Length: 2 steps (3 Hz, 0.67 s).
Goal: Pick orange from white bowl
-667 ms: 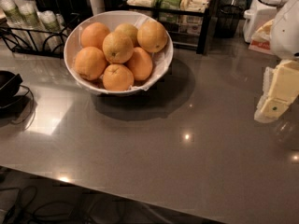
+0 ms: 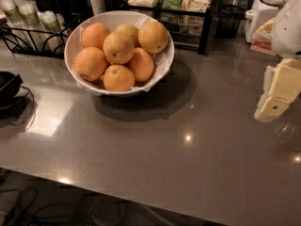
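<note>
The white bowl (image 2: pixel 163 69) stands on the grey counter at the back left, lined with crumpled white paper and filled with several oranges. The orange (image 2: pixel 118 47), large, paler and yellowish with a small dark stem dot, lies on top of the pile in the middle. A smaller yellowish fruit (image 2: pixel 128 29) sits behind it, with deeper orange fruits around them. My gripper (image 2: pixel 276 92), cream-coloured, hangs at the right edge of the view, well above the counter, far to the right of the bowl and apart from it.
A black wire rack with cups (image 2: pixel 28 22) stands at the back left. A black device with a cable (image 2: pixel 9 86) sits at the left edge. A rack of packets (image 2: pixel 181 6) and a white appliance (image 2: pixel 263 8) stand behind. The counter's front edge (image 2: pixel 141 197) runs along the bottom.
</note>
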Each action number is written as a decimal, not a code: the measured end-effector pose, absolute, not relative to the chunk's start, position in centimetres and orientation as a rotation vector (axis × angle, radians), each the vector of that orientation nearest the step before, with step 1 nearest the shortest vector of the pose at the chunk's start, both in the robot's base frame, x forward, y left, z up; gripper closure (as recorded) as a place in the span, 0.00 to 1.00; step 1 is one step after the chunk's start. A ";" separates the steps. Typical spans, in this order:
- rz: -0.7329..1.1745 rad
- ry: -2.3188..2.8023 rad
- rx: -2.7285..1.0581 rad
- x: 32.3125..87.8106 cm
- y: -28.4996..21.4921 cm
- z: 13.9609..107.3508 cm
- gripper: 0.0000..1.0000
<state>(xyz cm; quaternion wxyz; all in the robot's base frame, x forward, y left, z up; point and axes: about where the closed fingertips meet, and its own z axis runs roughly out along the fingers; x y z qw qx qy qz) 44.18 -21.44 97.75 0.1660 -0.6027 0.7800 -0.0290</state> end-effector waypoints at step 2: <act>-0.030 2.050 -1.820 49.7 -16.1 97.9 0.00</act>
